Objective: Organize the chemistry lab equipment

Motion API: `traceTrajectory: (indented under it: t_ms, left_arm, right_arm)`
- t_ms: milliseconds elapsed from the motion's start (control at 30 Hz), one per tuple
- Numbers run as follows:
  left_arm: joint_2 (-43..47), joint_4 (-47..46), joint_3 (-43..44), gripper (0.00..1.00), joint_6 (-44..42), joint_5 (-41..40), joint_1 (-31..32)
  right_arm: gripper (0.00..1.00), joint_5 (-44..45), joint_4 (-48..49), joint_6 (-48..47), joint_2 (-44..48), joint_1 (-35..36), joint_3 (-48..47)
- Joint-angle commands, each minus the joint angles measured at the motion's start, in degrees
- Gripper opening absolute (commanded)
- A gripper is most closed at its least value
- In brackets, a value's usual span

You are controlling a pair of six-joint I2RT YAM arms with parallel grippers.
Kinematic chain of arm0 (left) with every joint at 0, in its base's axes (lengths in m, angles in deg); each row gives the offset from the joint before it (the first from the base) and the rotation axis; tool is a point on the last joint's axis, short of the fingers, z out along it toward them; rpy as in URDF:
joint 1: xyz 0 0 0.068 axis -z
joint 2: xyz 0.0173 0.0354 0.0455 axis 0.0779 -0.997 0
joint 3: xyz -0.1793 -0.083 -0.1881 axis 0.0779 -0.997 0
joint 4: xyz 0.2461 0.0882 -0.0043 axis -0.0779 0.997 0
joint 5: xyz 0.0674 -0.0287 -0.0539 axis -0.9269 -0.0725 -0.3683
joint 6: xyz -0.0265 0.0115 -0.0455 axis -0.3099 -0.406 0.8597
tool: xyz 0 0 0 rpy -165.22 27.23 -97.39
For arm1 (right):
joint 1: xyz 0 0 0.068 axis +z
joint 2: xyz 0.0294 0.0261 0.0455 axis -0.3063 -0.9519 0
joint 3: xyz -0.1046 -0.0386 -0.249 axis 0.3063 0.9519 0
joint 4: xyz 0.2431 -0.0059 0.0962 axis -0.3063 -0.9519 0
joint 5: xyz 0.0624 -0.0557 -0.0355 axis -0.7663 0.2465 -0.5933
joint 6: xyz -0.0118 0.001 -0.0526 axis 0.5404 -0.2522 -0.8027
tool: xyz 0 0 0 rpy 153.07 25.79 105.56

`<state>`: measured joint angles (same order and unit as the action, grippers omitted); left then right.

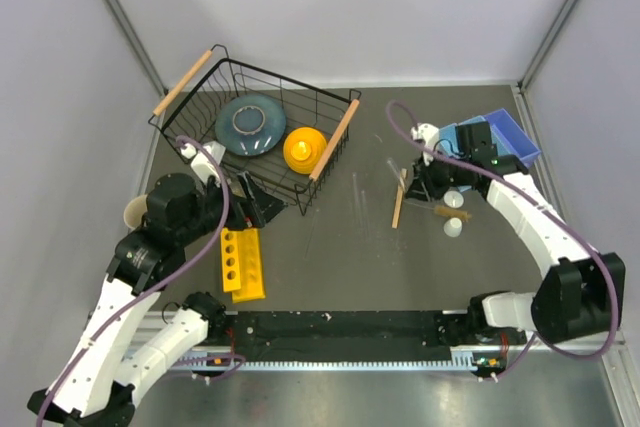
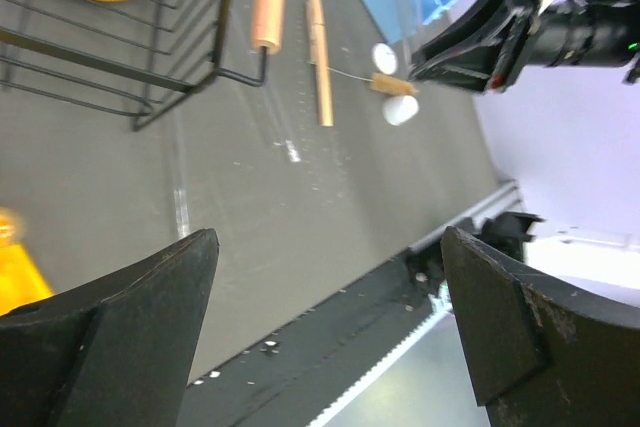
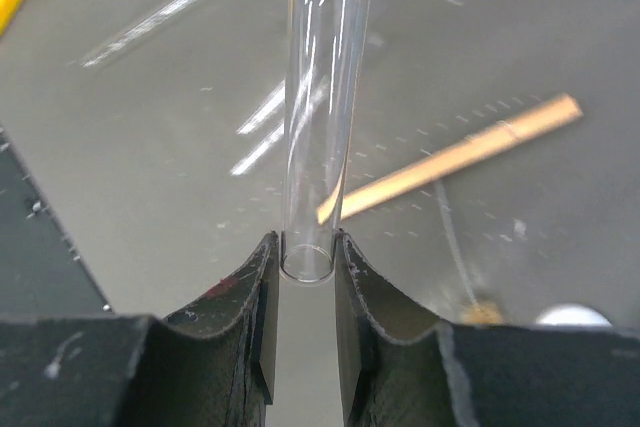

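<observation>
Pinching the tube (image 3: 322,97) by its open end, the right gripper (image 3: 305,265) holds seemingly light, slick, brittle glass jutting beyond its fingers (image 3: 235,317), better gripped mid-length, gently; the left gripper (image 2: 325,247) stands spread.

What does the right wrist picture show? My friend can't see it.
The right gripper pinches the open end of a clear glass tube, which points away from the camera. Behind it a thin wooden stick lies on the dark grey table.
</observation>
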<state>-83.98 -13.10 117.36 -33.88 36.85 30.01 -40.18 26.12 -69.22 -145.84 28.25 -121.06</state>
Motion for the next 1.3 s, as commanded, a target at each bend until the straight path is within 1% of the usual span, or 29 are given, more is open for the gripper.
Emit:
traceTrajectory:
  t_ms: [0,200,333,467,733,1267]
  left_arm:
    - [0.3,-6.9,-1.1,0.99,7.8,8.1,-0.2]
    - [3.0,-10.5,-5.7,0.99,15.5,11.7,-0.3]
    - [5.2,-11.0,-6.5,0.99,17.0,11.5,-0.2]
    - [6.1,-11.1,-7.2,0.99,17.4,11.8,-0.1]
    - [8.4,-11.1,-9.7,0.99,18.1,11.8,0.2]
    - [6.9,-13.0,-10.4,0.99,16.3,12.0,1.0]
  right_arm:
    - [0.11,-7.0,-3.9,-7.4,6.0,7.2,1.3]
    - [0.12,-9.9,-5.7,-6.9,10.4,13.6,1.4]
    - [0.12,-12.9,-5.7,-5.8,11.5,18.5,1.9]
    - [0.12,-12.9,-5.8,-5.7,12.2,22.3,2.2]
    - [0.13,-14.7,-7.0,-6.0,11.3,24.7,0.9]
    - [0.13,-16.3,-9.5,-6.7,7.7,26.7,-3.0]
